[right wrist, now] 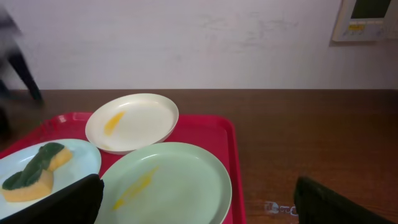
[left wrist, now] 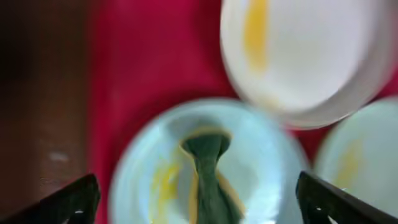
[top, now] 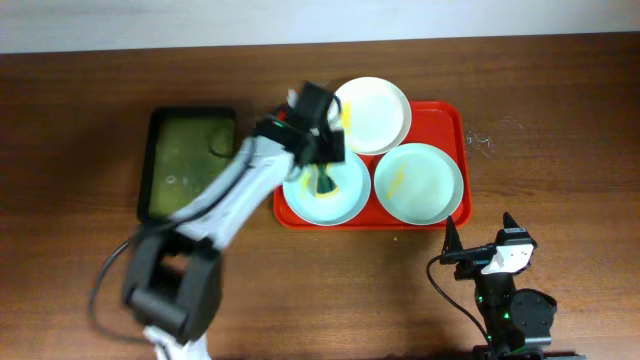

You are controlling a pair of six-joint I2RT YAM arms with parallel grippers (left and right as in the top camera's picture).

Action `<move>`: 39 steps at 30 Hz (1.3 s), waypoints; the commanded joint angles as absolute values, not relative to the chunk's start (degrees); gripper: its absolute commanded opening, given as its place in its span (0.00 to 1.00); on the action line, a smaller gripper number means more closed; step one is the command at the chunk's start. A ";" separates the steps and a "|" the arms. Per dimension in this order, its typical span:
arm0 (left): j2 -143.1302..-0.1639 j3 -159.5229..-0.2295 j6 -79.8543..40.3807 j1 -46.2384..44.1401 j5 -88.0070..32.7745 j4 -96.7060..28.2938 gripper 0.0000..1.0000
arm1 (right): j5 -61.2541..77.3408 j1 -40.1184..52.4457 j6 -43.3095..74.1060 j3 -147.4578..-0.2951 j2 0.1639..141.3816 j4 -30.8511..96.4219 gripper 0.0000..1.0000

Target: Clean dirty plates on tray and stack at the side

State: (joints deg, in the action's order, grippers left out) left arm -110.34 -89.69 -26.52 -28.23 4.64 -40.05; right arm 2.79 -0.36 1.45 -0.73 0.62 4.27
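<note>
The red tray (top: 455, 125) holds three plates. The white plate (top: 375, 115) at the back has a yellow smear; it also shows in the left wrist view (left wrist: 305, 56) and the right wrist view (right wrist: 134, 121). The right mint plate (top: 420, 185) has a yellow streak (right wrist: 134, 186). The left pale-blue plate (top: 335, 205) carries a yellow-and-green sponge (top: 324, 182), also seen in the left wrist view (left wrist: 208, 168) and the right wrist view (right wrist: 31, 174). My left gripper (top: 322, 160) hovers open just above the sponge (left wrist: 199, 205). My right gripper (top: 480, 250) is open and empty off the tray (right wrist: 199, 208).
A dark green tray (top: 188, 160) lies left of the red tray. The left arm stretches diagonally from the front left over the table. Brown wooden table (top: 560, 120) surrounds the trays; a wall stands behind in the right wrist view.
</note>
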 commanded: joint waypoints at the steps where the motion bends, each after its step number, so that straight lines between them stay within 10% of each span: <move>1: -96.55 -93.58 -26.26 -23.05 9.10 -44.75 0.99 | 2.33 -0.05 1.50 -0.32 0.21 4.40 0.98; 12: -95.37 -89.47 -26.26 -9.56 12.91 -57.98 0.99 | 4.32 -0.03 1.52 -0.32 0.21 -3.11 0.98; 26: -95.88 -87.88 -26.26 -9.56 12.93 -57.93 0.99 | 14.50 -0.01 3.18 -4.43 0.89 -50.98 0.98; 35: -95.88 -87.88 -26.26 -9.58 12.88 -57.36 0.99 | 10.33 -0.01 -13.06 -62.00 43.94 14.72 0.98; 39: -95.88 -87.88 -26.26 -9.58 12.88 -57.74 0.99 | 31.57 -0.01 -11.53 -82.08 65.34 35.44 0.98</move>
